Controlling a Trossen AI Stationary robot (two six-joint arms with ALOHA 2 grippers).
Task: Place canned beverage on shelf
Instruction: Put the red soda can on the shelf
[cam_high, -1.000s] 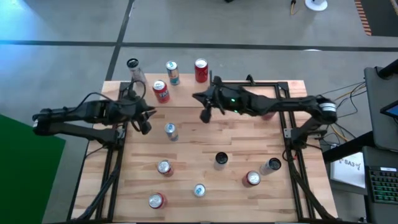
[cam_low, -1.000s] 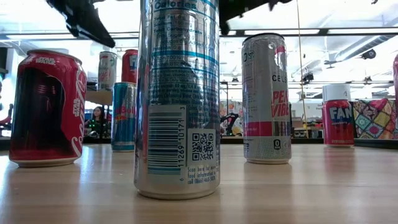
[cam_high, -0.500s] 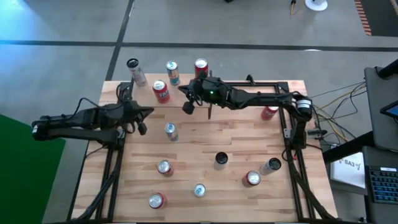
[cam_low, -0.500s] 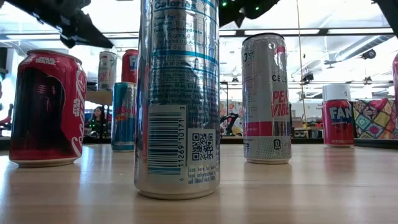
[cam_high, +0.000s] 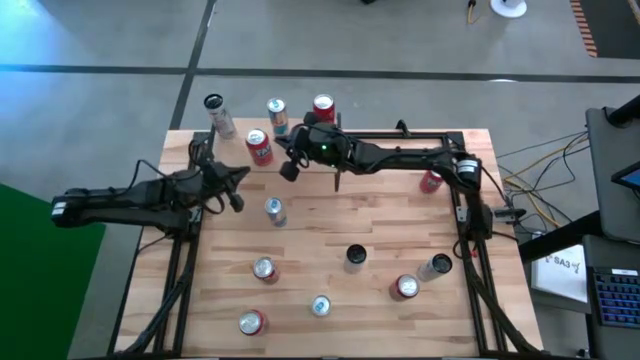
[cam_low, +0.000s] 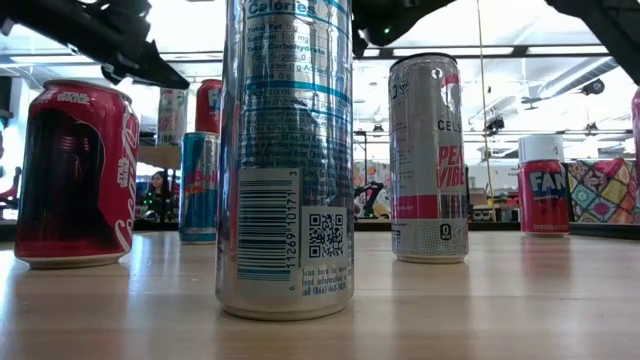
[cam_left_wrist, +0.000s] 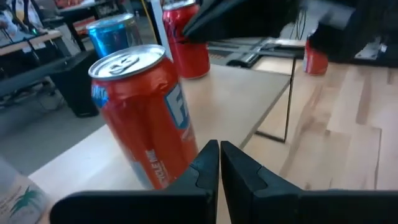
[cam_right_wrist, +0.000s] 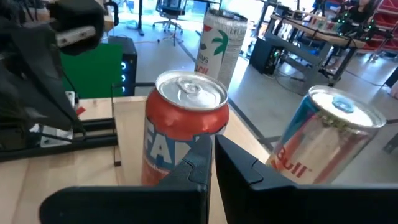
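Butcher-block tabletop (cam_high: 330, 225) carries several loose cans; four cans already stand on the shelf (cam_high: 232, 150) at its far edge, among them a red Fanta can (cam_high: 259, 147). My left gripper (cam_high: 234, 186) and right gripper (cam_high: 290, 167) both hover by that can, fingers pressed together, holding nothing. I judge I am between placements: next I must spread one claw over a table can, perhaps the slim silver can (cam_high: 273, 211), keeping clear of my other arm.

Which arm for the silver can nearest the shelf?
Left, probably. The silver can lies on its half of the table, close to the left gripper. The right gripper is about as near, but that arm is stretched far across.
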